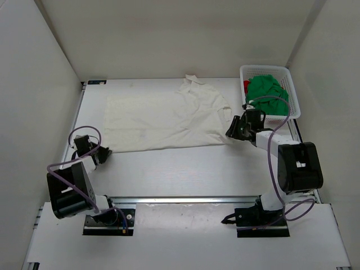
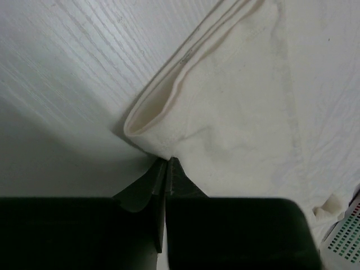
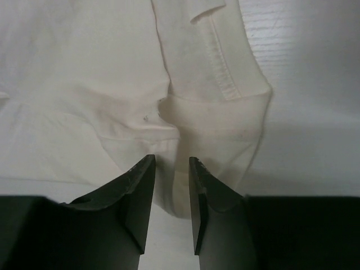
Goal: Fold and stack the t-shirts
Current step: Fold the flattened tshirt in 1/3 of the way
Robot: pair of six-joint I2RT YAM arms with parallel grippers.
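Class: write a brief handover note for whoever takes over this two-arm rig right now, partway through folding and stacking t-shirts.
Left hand: shut, tips at the near-left corner of the cream-white t-shirt; whether cloth is pinched is unclear.
Right hand: open, fingers astride the same shirt's near-right corner.
Things: cream-white t-shirt spread on the table; green t-shirt and red t-shirt in the white mesh basket, far right.
Done: one shirt laid out.
Left: fold it, then fold the other two and stack all three.
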